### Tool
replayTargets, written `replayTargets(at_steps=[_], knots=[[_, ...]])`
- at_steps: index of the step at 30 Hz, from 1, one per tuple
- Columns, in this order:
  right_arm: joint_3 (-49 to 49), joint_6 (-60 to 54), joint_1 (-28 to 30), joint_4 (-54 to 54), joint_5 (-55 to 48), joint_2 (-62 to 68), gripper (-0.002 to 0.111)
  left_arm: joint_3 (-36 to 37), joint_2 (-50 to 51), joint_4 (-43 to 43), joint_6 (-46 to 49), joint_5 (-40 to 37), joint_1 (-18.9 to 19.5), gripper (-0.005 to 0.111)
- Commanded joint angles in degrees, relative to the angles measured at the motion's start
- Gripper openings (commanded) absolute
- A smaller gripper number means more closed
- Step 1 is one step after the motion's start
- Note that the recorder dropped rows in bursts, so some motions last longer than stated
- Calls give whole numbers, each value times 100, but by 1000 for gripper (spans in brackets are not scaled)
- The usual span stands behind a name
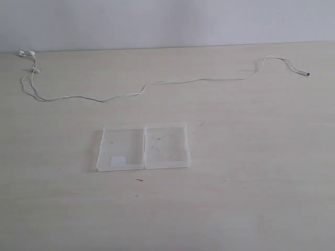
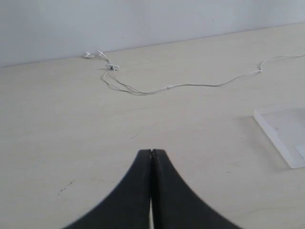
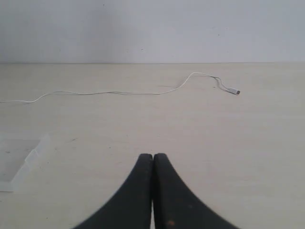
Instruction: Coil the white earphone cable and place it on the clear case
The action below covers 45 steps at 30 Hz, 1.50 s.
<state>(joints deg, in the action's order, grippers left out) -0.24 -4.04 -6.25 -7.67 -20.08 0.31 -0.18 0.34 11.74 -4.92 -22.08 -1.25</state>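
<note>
The cable [image 1: 183,82] sprawls uncoiled along the far edge of the tabletop [image 1: 251,183], earbuds [image 1: 26,53] left and plug [image 1: 305,73] right, well apart from the case [image 1: 144,146] lying open at its middle, with the left gripper [image 2: 151,151] and right gripper [image 3: 153,155] both clenched, grasping nothing.

Left gripper [image 2: 151,151]: only the tips are sharp. The lower body is blurred and cut by the frame edge. Ahead of it and off to one side, the clear case [image 2: 282,130] shows its left side only, and the rest runs out of frame. Far ahead of the tips, the white earphone cable [image 2: 190,86] leaves the frame before its plug end. The earbuds [image 2: 94,54] are too small to tell apart.

Right gripper [image 3: 153,155]: same blur and cut-off. Beside it, a faint translucent edge, probably the case, is clipped. The cable exits short of the earbuds.
</note>
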Motion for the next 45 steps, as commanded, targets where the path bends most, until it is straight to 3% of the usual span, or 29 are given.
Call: replayTargets(at_steps=[1, 19, 21, 25, 28, 45], knots=[[24, -9, 27, 25, 89, -31, 0, 18, -34, 9, 21, 31, 2, 0], [24, -9, 27, 25, 89, -31, 0, 18, -34, 238, 214, 59, 2, 0], [24, -9, 27, 25, 89, -31, 0, 18, -34, 597, 311, 379, 2, 0], [24, -9, 27, 25, 89, -31, 0, 18, -34, -188, -131, 1652, 2, 0], [24, -9, 27, 25, 89, -31, 0, 18, -34, -296, -179, 2141, 2, 0], [24, -9, 27, 25, 89, -31, 0, 18, -34, -296, -179, 2070, 2, 0]])
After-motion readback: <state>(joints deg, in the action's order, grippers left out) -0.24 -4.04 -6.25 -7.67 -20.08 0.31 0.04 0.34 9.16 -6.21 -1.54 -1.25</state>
